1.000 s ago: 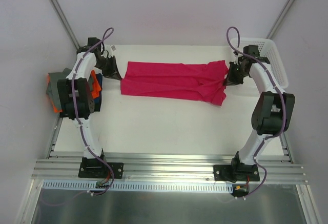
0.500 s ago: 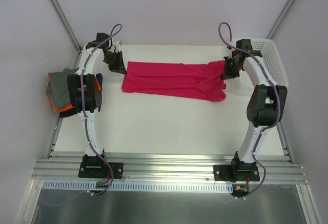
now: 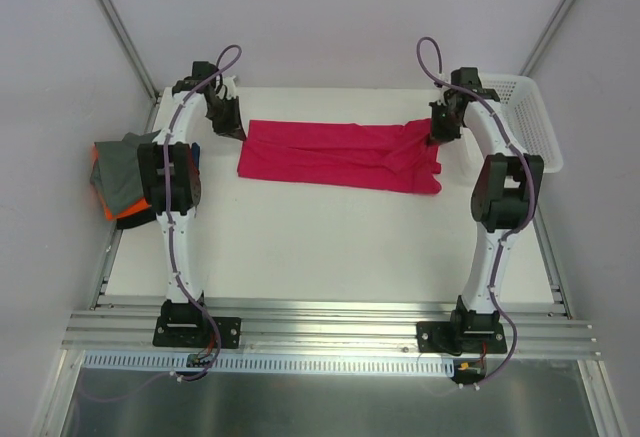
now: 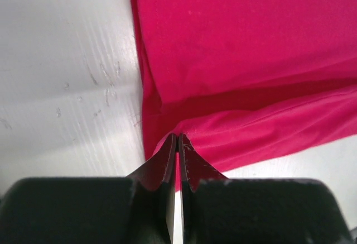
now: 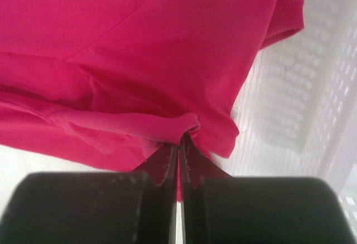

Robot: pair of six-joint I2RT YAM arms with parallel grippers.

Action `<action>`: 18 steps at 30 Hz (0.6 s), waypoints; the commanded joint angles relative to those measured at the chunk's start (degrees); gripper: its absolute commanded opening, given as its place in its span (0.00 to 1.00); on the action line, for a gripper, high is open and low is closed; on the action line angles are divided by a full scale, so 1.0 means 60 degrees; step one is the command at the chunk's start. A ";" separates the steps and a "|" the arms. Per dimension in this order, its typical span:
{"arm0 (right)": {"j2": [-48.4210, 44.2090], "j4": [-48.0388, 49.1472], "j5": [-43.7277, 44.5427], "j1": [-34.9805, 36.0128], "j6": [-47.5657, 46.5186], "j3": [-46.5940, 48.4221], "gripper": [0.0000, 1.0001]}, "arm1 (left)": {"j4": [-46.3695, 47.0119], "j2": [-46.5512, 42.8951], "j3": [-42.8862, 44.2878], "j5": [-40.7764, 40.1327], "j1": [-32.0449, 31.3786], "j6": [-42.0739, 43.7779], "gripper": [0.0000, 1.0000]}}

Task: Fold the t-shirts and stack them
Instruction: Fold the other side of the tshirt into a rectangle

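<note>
A magenta-pink t-shirt (image 3: 335, 155) lies folded into a long band across the far half of the table. My left gripper (image 3: 233, 129) is shut on the middle of its left end; in the left wrist view the cloth (image 4: 234, 60) runs into the closed fingertips (image 4: 177, 138). My right gripper (image 3: 437, 135) is shut on a bunched fold at the shirt's right end, seen in the right wrist view as the pink fold (image 5: 139, 124) pinched at the tips (image 5: 179, 138). A pile of other t-shirts, grey (image 3: 118, 169) over orange (image 3: 108, 207), sits off the table's left edge.
A white mesh basket (image 3: 525, 117) stands at the far right corner, close beside the right arm; its wall (image 5: 329, 87) shows in the right wrist view. An aluminium rail (image 3: 330, 325) runs along the near edge by the arm bases.
Both grippers have carried the shirt's ends toward the far side of the table. The band of cloth as a whole has hardly shifted, and the right end is bunched up about as much as before.
</note>
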 commanded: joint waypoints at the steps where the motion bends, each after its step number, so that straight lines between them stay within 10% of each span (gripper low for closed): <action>1: 0.0457 -0.0028 0.0011 -0.0052 0.0109 0.0942 0.00 | 0.0193 0.0222 0.0512 -0.0731 -0.0096 0.0224 0.00; 18: 0.1615 0.0265 0.0363 -0.0066 0.0183 0.1999 0.00 | 0.0588 0.0809 0.1098 -0.1932 -0.0418 0.0048 0.00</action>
